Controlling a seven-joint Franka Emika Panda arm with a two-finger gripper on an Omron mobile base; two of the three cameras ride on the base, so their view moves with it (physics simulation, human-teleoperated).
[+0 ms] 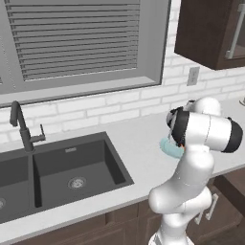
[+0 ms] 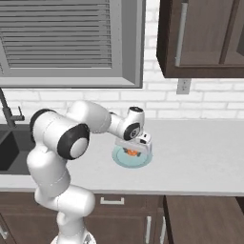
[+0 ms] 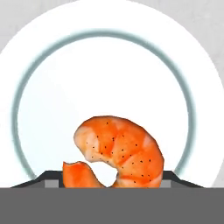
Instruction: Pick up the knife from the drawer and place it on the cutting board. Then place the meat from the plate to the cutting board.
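Observation:
The meat [image 3: 122, 148], an orange-red curled lump, lies on the round pale teal plate [image 3: 26, 87]. That plate [image 2: 120, 161] rests on the light counter, and in the left base view the plate [image 1: 168, 148] peeks out beside the arm. My gripper [image 2: 134, 153] reaches straight down onto the plate. Its dark fingertips [image 3: 176, 177] stand on either side of the meat [image 2: 130, 152] and press against it. The gripper [image 3: 111, 181] is shut on the meat, which still rests on the plate. The knife and the cutting board are out of view.
A dark double sink [image 1: 72, 167] with a faucet [image 1: 21, 127] lies left of the arm. Dark upper cabinets [image 2: 200, 38] hang over the counter, right of the plate. A drawer [image 2: 205, 217] appears pulled out under the counter at the right.

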